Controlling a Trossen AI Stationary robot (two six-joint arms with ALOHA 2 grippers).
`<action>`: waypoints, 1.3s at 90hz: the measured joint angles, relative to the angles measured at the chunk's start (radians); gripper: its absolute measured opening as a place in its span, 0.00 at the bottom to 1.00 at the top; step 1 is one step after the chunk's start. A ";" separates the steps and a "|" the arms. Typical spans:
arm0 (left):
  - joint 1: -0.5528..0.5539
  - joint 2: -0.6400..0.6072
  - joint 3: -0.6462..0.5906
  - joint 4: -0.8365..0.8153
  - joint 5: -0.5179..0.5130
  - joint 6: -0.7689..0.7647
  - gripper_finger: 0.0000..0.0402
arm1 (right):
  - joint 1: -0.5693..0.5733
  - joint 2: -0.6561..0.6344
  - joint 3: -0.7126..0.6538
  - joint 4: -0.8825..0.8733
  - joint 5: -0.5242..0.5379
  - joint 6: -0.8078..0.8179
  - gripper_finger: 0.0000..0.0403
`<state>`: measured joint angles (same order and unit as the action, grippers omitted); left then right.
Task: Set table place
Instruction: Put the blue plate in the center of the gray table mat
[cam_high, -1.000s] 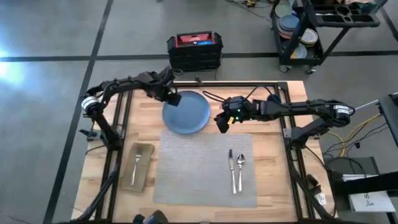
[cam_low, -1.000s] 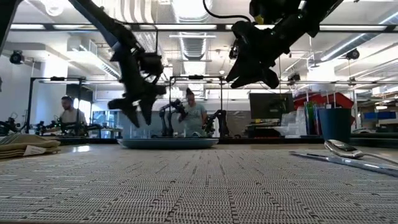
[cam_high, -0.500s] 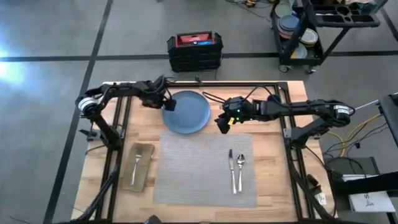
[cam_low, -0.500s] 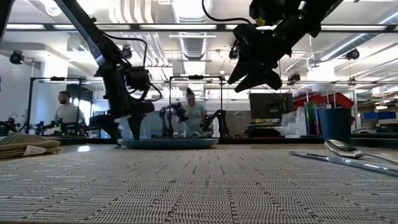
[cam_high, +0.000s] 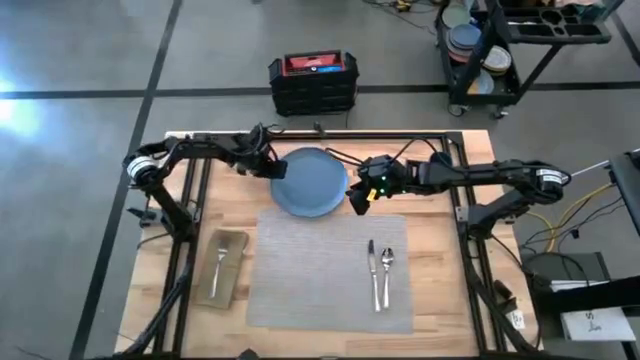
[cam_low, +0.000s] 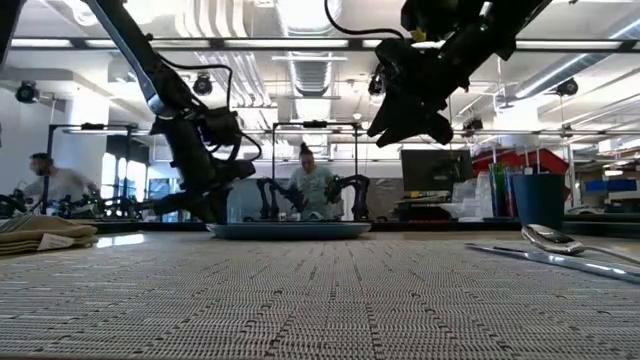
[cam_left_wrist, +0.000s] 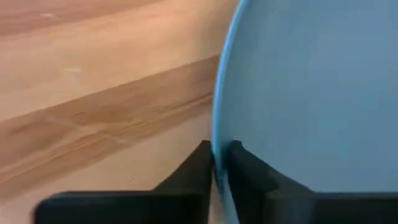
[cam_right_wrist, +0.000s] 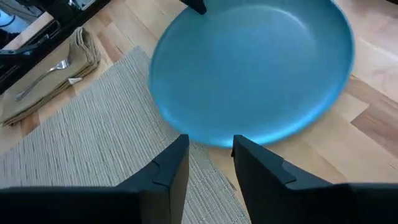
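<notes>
From above, I'm seeing the left gripper sitting right at the rim of the blue plate, and the right gripper hovering just off the plate's opposite edge, over the far edge of the grey placemat. The knife and spoon are lying side by side on the mat, well clear of both jaws; the fork is resting on the tan napkin beside the mat.

At table level, the plate is lying flat beyond the mat, the left gripper down at its edge, the right gripper hanging above it. The dark-blue cup is standing off to one side.

Left wrist: my fingers are pinching the plate's thin rim, one each side, nearly touching.

Right wrist: the fingers are standing apart, holding nothing, the plate just ahead of them and overlapping the mat.
</notes>
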<state>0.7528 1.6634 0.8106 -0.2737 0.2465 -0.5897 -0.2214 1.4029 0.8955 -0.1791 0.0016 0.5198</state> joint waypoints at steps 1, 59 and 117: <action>0.000 0.000 -0.002 0.007 0.004 -0.002 0.03 | 0.000 0.000 0.000 0.000 0.000 0.000 0.26; -0.056 -0.324 -0.028 -0.082 0.276 -0.010 0.00 | -0.032 0.000 0.000 -0.003 0.044 0.001 0.20; -0.558 -0.283 -0.158 0.053 0.084 -0.148 0.00 | -0.134 0.000 0.000 -0.010 0.045 -0.020 0.32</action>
<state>0.1949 1.3803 0.6524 -0.2212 0.3308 -0.7373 -0.3552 1.4029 0.8955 -0.1886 0.0463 0.4996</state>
